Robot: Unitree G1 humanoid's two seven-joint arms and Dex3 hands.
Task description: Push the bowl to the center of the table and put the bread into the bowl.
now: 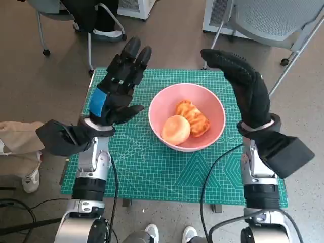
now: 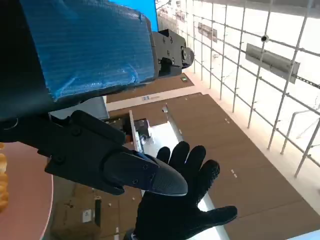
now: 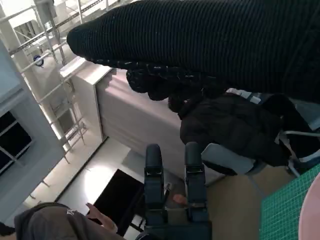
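A pink bowl (image 1: 212,109) sits near the middle of the green cutting mat (image 1: 152,167). Inside it lie a round bun (image 1: 175,129) and a twisted orange-brown bread (image 1: 193,117). My left hand (image 1: 117,87) is raised to the left of the bowl, fingers stretched out, holding nothing. My right hand (image 1: 242,84) is raised at the bowl's right side, fingers spread, also holding nothing. In the left wrist view the pink bowl's rim (image 2: 30,195) shows at the edge, and the gloved right hand (image 2: 182,205) appears beyond my left fingers (image 2: 135,172). The right wrist view shows the left hand's fingers (image 3: 172,187).
Chairs stand beyond the mat, one at the far left (image 1: 91,20) and one at the far right (image 1: 273,23). A person's leg and shoe (image 1: 23,152) are at the left edge. A person (image 3: 60,222) shows in the right wrist view. Cables (image 1: 212,177) hang near my right forearm.
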